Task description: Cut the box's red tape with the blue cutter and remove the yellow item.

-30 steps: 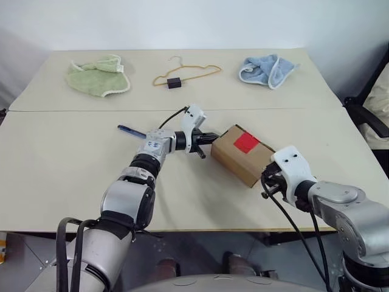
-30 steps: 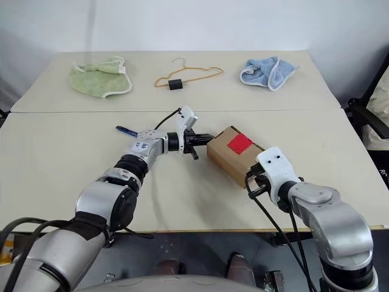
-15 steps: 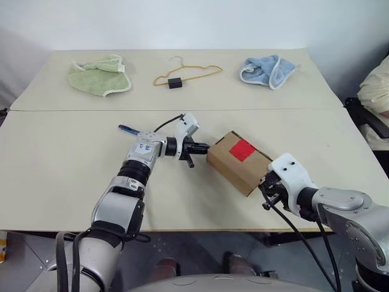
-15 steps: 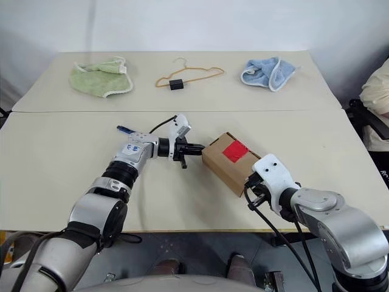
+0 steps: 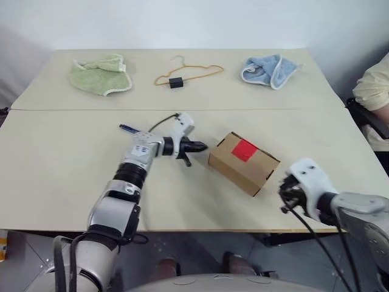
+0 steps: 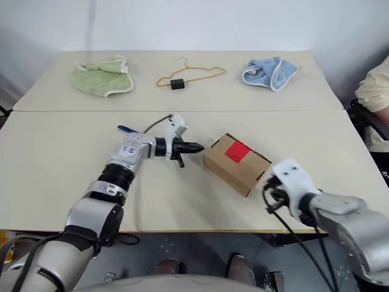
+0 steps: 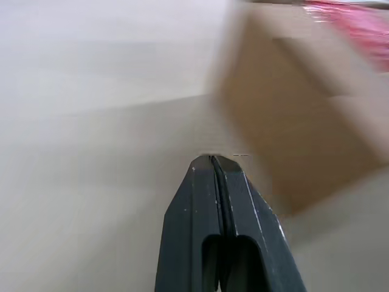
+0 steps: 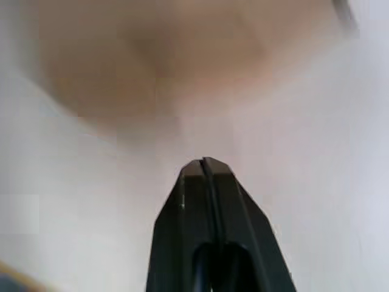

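Observation:
The brown box (image 5: 246,167) lies at an angle near the table's front, with the red tape (image 5: 244,149) across its top seam. Just left of the box and clear of it, my left gripper (image 5: 200,146) points at it with its fingers shut and empty; the left wrist view shows its closed tips (image 7: 211,159) and the box (image 7: 298,121) ahead. The blue cutter (image 5: 129,129) lies on the table behind my left forearm, partly hidden by it. At the box's right, near the front edge, my right gripper (image 8: 203,163) is shut and holds nothing. The yellow item is out of view.
Along the far side of the table lie a pale green cloth (image 5: 99,75), an orange wire hanger (image 5: 188,72) with a black clip (image 5: 175,83), and a light blue cloth (image 5: 267,70). A person's sleeve (image 5: 374,91) shows at the right edge.
Both grippers have drawn away from the box: the left one back to the left, the right one off to the right and nearer the front edge. The box has shifted a little toward the front edge.

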Motion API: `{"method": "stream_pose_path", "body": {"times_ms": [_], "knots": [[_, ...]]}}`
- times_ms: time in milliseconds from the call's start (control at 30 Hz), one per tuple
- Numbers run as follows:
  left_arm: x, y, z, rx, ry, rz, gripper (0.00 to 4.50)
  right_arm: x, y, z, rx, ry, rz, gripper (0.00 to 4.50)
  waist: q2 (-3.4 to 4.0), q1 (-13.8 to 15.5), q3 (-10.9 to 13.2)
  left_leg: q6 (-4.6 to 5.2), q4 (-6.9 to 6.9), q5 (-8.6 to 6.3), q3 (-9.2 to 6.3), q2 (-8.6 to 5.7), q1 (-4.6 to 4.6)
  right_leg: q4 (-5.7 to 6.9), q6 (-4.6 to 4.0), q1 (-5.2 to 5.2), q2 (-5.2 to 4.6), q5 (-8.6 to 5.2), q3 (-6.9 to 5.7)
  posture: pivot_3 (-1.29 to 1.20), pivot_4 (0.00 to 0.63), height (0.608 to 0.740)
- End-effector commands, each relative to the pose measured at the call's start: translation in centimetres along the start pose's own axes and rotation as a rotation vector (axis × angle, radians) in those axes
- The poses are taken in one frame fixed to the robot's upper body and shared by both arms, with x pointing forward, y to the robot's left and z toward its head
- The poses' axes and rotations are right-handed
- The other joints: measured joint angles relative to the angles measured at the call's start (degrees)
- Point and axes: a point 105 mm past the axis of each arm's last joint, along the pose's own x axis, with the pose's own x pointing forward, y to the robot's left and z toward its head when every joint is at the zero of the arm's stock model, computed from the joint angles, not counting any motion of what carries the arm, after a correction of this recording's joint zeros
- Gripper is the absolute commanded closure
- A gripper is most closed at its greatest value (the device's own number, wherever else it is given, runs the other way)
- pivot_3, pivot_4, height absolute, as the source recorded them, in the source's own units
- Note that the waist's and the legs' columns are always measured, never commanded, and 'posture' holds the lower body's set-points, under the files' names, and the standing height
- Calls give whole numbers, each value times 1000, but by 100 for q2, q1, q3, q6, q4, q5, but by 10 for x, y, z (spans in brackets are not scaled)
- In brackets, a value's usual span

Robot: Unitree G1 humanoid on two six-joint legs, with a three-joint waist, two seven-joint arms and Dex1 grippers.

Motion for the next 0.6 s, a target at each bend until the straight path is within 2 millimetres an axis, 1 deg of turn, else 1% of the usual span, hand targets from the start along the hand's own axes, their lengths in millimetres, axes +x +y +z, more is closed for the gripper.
{"method": "stream_pose_path", "body": {"times_ms": [33,100,200,267,333,367,467,500,600], "knots": [[-10,15,26,28,-107,110,4488,-19,-27,5,24,-59,-103,4500,0,16,0,0,0,0,0,0,2,1,0,0,0,0,1,0,150,740],[-15,19,30,33,-131,142,4488,-26,-35,13,30,-130,-124,4500,-2,24,1,-1,0,1,-1,1,3,4,0,1,0,0,0,0,150,740],[-24,27,39,33,-192,234,4488,-41,-49,38,122,-326,-102,4500,-3,25,1,-1,1,1,-1,1,6,5,0,5,0,0,1,0,150,740],[-26,30,44,28,-240,302,4488,-47,-57,52,157,-425,-83,4500,-2,20,1,-2,2,2,-1,1,8,4,0,7,0,0,1,0,150,740],[-26,31,47,16,-271,351,4488,-50,-60,62,150,-481,-78,4500,-2,20,1,-2,1,2,-1,2,10,5,0,7,0,0,2,0,150,740],[-25,32,48,5,-292,387,4488,-51,-58,68,169,-522,-32,4500,-3,19,2,-3,0,2,-1,1,10,4,0,7,0,0,2,0,150,740],[-22,30,49,15,-326,499,3899,-61,-36,98,122,-701,190,3904,-3,20,2,-4,0,3,-1,1,10,4,0,7,0,0,2,0,150,740],[-21,28,49,30,-328,528,3691,-63,-33,103,100,-738,219,3655,-3,21,2,-5,0,3,-1,2,9,5,0,7,0,0,2,0,150,740],[-22,23,46,33,-338,588,2699,-56,-32,104,54,-745,253,2552,-5,26,2,-5,0,3,-1,1,9,3,0,8,0,0,2,0,150,740]]}}
